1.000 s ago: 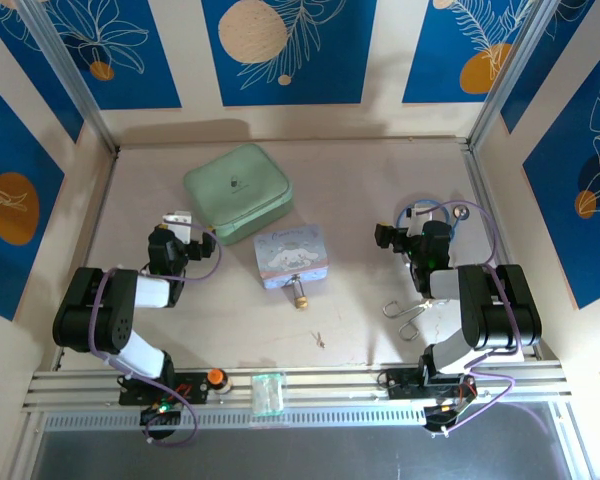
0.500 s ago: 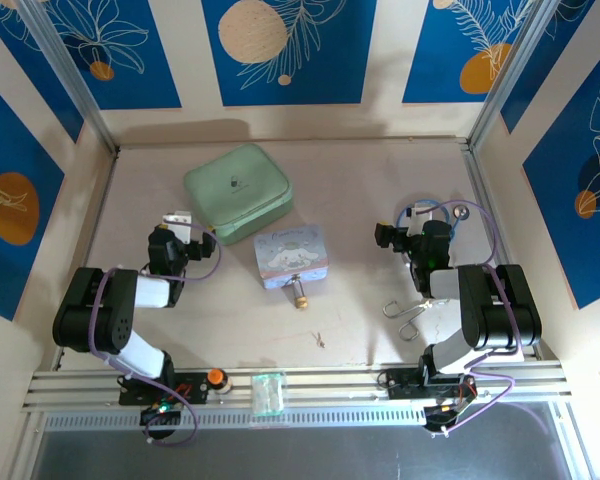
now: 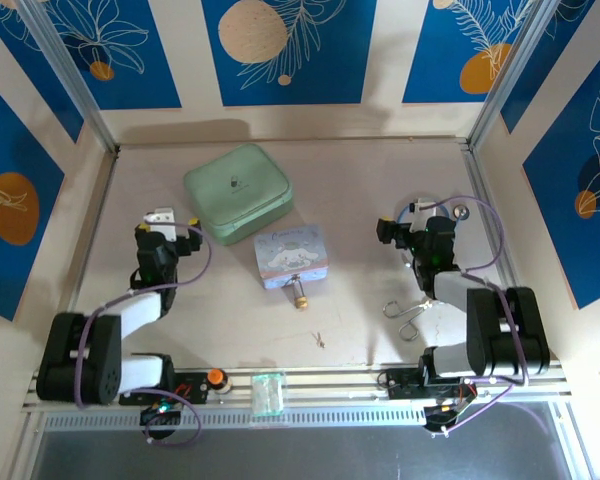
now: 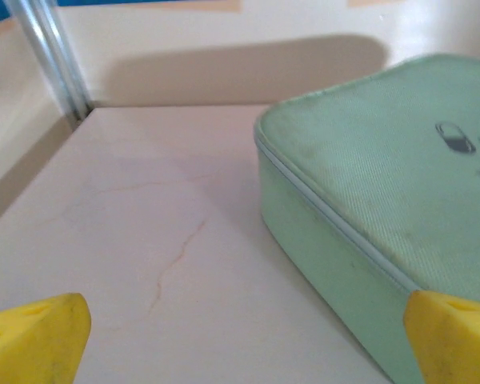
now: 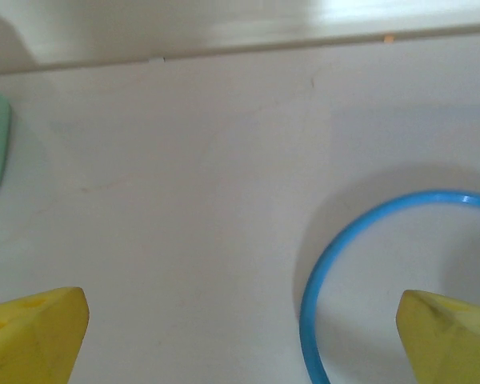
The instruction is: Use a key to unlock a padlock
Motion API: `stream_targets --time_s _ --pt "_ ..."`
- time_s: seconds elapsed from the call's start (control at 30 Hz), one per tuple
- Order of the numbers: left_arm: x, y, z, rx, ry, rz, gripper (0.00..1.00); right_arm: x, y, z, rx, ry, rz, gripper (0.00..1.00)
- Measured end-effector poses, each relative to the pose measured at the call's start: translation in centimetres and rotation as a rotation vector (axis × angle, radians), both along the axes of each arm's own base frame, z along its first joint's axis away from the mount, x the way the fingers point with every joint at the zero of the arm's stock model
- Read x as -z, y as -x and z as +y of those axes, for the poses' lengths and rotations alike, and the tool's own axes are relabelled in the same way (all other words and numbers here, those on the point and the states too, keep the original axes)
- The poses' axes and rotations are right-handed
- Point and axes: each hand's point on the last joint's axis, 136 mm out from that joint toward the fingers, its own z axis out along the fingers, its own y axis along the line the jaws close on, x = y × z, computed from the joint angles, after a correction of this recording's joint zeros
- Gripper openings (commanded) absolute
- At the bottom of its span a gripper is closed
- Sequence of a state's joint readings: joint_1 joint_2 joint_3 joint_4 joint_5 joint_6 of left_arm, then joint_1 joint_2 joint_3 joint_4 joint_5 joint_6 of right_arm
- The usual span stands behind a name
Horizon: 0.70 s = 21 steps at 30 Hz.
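Both pincers are spread wide with nothing held. The left pincer (image 4: 240,336) sits off the green case's (image 4: 368,208) left edge with bare worktop (image 4: 144,240) running out to the side wall, and the right pincer (image 5: 240,336) is low by the blue cable loop (image 5: 308,280). The padlock (image 3: 300,297) lies just beside the near edge of the pale blue tin (image 3: 292,255); the key (image 3: 320,340) is apart from it, closer to the arm bases, with open worktop around both.
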State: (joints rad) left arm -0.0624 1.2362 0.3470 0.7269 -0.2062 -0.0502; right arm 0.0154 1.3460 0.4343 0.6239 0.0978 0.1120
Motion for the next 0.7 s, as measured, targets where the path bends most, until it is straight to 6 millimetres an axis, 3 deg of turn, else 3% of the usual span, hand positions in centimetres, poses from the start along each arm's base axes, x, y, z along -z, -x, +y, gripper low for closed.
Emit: stream_targets --time_s 0.2,0.37,0.43,0.53,0.7 --pt "-3.6 1.2 0.0 -0.038 0.195 -0.073 1.0 -5.5 1.2 -0.2 0.045 -0.099 -0.03 0.99" --pt "-4.7 2.0 -2.4 0.061 0.415 -0.089 1.0 -8.6 2.3 -0.4 0.068 -0.246 0.018 0.99" --pt "-5.0 2.4 -3.4 0.103 0.492 -0.084 1.0 -8.2 3.1 0.1 0.052 -0.297 0.07 0.99" --pt "-5.4 3.4 -4.8 0.166 0.6 -0.072 1.0 -6.3 4.8 2.5 -0.007 -0.342 0.196 0.99" --pt "-4.9 5.0 -7.1 0.237 0.726 0.013 1.0 -2.6 9.2 9.1 -0.17 -0.295 0.418 0.99"
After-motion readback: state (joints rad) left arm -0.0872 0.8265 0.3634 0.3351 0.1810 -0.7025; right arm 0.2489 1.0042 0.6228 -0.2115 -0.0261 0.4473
